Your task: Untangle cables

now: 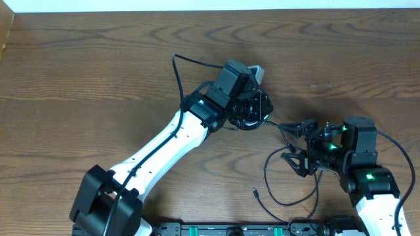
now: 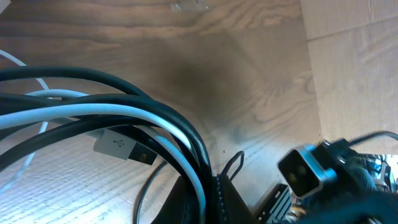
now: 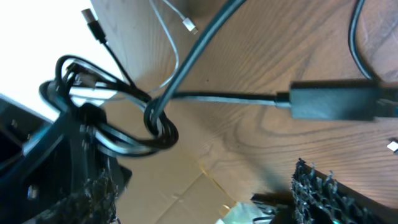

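on the wooden table, the left gripper was seen clamped shut on the bunched cables, black and white strands gathered near mid-table. one black strand was stretched rightward to the right gripper, whose fingers were spread wide, with nothing gripped.
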`<state>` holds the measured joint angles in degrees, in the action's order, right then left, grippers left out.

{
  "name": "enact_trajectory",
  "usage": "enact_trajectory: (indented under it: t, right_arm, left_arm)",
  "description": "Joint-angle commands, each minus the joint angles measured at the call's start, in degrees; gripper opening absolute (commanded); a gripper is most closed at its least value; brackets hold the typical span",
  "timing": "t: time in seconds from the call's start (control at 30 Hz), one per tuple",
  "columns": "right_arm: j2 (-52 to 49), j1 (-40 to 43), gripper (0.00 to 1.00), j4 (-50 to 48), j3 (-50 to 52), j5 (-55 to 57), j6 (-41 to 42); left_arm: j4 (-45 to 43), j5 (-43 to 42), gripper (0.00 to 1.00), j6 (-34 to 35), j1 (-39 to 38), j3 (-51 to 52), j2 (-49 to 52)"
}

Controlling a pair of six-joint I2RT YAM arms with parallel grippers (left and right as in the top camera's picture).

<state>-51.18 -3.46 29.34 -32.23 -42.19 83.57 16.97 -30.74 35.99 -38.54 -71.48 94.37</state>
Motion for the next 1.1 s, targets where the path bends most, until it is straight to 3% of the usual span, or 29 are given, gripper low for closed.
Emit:
enact_trajectory:
  t: [0.0, 0.23, 0.33, 0.43, 0.67, 0.73, 0.8, 0.93, 1.07]
  right_arm:
    - [-1.8, 0.0, 0.83, 0.0, 0.1, 0.8, 2.2]
    - [-5.4, 0.0, 0.54, -1.7, 0.1, 8.4, 1.7]
    - [-5.7, 0.0, 0.22, -4.2, 0.1, 11.8, -0.8]
    - [-5.7, 0.0, 0.01, -7.2, 0.1, 11.8, -3.5]
    - [-5.7, 0.0, 0.04, -10.0, 0.1, 11.4, -5.0]
    - [-5.7, 0.0, 0.29, -9.9, 0.1, 9.9, -6.8]
    - [-5.7, 0.0, 0.47, -9.9, 0.1, 8.9, -9.4]
    - [-5.6, 0.0, 0.52, -10.1, 0.1, 7.2, -13.4]
    - [-4.8, 0.0, 0.65, -10.5, 0.1, 7.5, -16.6]
  left_arm:
    - [0.1, -1.7, 0.08, 0.1, -0.2, -0.1, -3.1]
    - [0.8, -8.2, 0.08, 0.0, -0.2, -0.1, -6.0]
    - [1.2, -12.1, 0.07, -0.1, -0.2, -0.1, -6.6]
    - [1.5, -16.9, 0.08, -1.3, -0.2, -0.1, -6.6]
    - [2.7, -20.5, 0.07, -4.3, -0.8, 0.0, -6.6]
    - [2.7, -19.8, 0.07, -6.2, -0.6, 0.0, -6.6]
    - [2.7, -17.7, 0.07, -9.0, -0.3, 0.0, -6.6]
    - [5.3, -5.3, 0.07, -14.0, -0.2, 0.0, -6.6]
    - [9.4, 8.7, 0.08, -14.4, -0.2, 0.0, -6.6]
